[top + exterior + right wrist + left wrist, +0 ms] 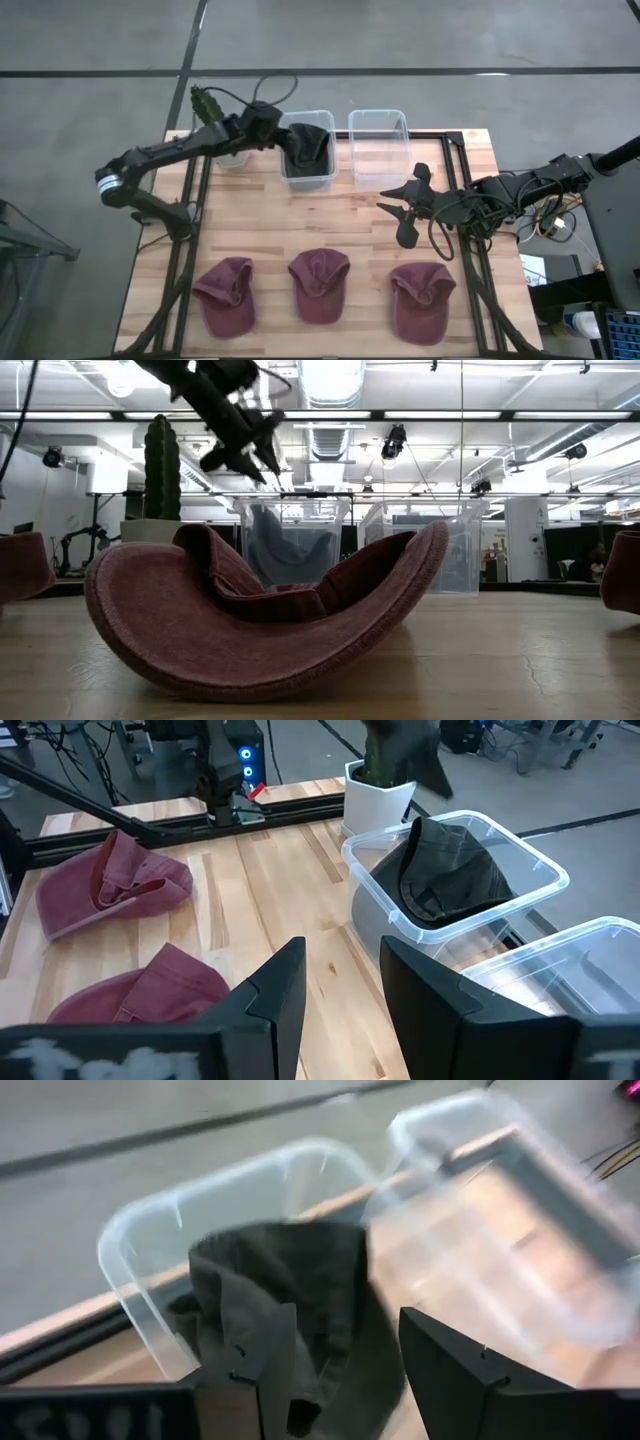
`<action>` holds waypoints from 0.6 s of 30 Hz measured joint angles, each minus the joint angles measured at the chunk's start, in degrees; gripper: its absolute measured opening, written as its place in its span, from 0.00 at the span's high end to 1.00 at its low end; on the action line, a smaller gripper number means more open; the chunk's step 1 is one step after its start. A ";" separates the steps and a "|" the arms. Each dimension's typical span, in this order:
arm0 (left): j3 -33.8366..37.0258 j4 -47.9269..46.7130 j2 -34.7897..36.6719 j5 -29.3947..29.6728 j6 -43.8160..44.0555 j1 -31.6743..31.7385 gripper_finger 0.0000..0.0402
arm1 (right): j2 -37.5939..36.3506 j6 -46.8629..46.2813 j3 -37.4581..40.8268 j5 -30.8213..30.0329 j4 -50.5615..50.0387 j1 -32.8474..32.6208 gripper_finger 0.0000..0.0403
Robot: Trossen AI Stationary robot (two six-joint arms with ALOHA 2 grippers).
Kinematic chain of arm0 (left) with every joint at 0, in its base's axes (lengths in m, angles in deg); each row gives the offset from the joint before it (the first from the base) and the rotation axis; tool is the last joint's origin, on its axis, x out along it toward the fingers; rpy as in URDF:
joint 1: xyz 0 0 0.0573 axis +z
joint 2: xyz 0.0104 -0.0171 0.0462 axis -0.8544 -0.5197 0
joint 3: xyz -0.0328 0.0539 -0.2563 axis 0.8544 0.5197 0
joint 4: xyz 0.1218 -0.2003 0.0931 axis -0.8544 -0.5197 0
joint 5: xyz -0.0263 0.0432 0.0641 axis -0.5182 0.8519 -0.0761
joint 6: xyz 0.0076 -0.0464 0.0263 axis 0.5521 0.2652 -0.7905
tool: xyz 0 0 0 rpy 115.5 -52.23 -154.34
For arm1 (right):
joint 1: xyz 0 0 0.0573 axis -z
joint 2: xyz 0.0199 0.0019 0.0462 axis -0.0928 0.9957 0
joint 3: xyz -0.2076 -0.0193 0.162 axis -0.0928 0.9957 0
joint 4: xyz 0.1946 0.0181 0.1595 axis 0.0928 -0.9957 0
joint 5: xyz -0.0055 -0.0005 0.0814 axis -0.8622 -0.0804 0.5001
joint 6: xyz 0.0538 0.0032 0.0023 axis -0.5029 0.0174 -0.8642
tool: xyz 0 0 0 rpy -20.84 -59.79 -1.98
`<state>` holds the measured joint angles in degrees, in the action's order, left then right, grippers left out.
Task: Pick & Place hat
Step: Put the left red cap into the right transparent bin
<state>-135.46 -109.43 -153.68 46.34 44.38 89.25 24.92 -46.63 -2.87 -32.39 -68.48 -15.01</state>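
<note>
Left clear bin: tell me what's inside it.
The left clear bin holds one dark grey hat, crumpled and draped against a wall. Whatever lies beneath the hat is covered. The clear bin beside it looks empty.

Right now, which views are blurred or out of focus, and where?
Left wrist view: the empty clear bin is smeared, while the dark hat in its bin stays fairly legible. Low view: the nearest maroon hat looms large and soft-edged. High and right wrist views: sharp.

No legible text, label, brand, number or sign is to be found in any view; blurred white marks on the wrist mounts cannot be read.
</note>
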 joint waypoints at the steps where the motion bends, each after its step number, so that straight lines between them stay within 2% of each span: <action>1: -0.08 -0.08 1.45 -0.41 0.56 -0.11 0.58 | 0.00 0.01 0.00 -0.01 0.00 0.00 0.69; 8: -0.08 -6.55 12.53 -6.93 7.12 -5.70 0.58 | -0.01 0.04 0.00 -0.01 0.00 0.00 0.69; 14: -0.08 -16.42 19.42 -7.77 16.09 -20.00 0.58 | 0.01 0.18 0.00 0.00 -0.03 0.00 0.69; 18: -0.06 -23.89 21.03 -1.59 28.42 -31.57 0.58 | 0.00 0.18 0.00 -0.01 -0.03 -0.01 0.69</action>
<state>-135.52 -133.32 -132.65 44.75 72.80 57.68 24.92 -46.45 -2.87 -32.39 -68.51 -15.02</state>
